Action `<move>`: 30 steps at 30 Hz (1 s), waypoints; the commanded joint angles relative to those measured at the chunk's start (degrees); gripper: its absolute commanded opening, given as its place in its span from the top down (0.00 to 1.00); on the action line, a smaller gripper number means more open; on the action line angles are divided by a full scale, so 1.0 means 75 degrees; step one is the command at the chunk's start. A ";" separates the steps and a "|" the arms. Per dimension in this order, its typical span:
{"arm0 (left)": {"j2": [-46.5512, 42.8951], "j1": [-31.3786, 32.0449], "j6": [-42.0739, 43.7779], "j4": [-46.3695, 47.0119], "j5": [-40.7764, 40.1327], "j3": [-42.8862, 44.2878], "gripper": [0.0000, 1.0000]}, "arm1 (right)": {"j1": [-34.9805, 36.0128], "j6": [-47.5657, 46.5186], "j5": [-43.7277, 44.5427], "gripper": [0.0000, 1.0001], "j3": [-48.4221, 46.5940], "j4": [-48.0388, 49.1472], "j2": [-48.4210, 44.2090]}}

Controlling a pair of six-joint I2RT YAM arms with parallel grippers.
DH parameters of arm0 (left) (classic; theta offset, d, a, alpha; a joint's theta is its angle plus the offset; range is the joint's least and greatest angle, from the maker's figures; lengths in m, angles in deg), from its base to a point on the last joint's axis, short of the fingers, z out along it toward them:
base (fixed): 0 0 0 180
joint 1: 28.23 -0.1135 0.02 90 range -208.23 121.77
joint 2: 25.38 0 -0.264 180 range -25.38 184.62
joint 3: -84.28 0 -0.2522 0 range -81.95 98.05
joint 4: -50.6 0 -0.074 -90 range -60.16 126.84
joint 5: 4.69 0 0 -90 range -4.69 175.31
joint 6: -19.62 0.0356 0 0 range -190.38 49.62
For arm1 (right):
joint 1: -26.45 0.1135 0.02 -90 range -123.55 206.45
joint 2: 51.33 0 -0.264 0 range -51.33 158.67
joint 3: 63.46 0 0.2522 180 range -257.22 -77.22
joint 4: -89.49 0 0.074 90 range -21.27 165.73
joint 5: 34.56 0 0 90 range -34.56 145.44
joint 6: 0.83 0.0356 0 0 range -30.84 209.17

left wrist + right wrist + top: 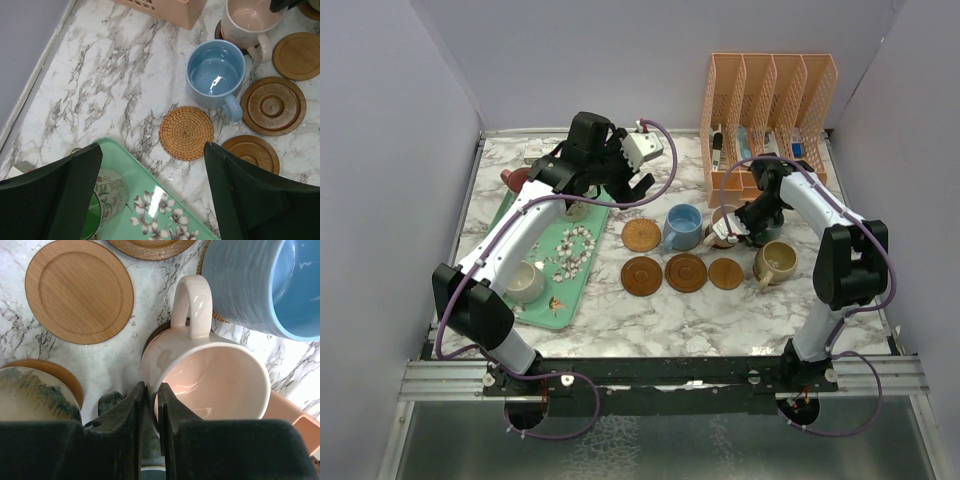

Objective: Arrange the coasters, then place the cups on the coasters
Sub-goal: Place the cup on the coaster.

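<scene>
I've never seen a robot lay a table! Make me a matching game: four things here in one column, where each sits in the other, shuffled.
1. pale blue ceramic mug
2. pale pink ceramic mug
3. cream ceramic mug
4. round woven rattan coaster

A. on the mint-green floral tray
B. lying flat, nothing on top
C. on a dark round coaster
D. upright on a woven rattan coaster

Pairs: 1-D, 2-C, 3-A, 4-B

left arm [520, 225] stretched forward, elbow bent | left claw [152, 147] slanted more sideways than down, jaws wide apart | right arm [825, 210] folded inward | right claw [150, 390] facing down, jaws nipping pale pink ceramic mug [215, 375] rim
</scene>
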 commanded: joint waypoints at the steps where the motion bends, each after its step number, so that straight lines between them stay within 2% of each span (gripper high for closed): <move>1: -0.0163 -0.0039 0.0094 0.0129 0.0248 -0.0071 0.14 | -0.0051 -0.0355 -0.0115 0.84 -0.0193 0.0153 0.0086; 15: -0.0175 -0.0040 0.0129 0.0135 0.0274 -0.0162 0.14 | -0.0056 -0.0290 -0.0267 0.77 -0.0288 0.0262 -0.0038; 19: -0.0195 -0.0040 0.0170 0.0135 0.0281 -0.0206 0.14 | -0.0052 -0.0245 -0.0385 0.72 -0.0277 0.0267 -0.0151; 22: -0.0220 -0.0042 0.0164 0.0136 0.0290 -0.0232 0.14 | -0.0054 -0.0191 -0.0537 0.60 -0.0267 0.0285 -0.0278; 30: -0.0302 -0.0040 0.0176 0.0133 0.0358 -0.0302 0.14 | -0.0051 -0.0070 -0.0856 0.58 -0.0159 0.0306 -0.0608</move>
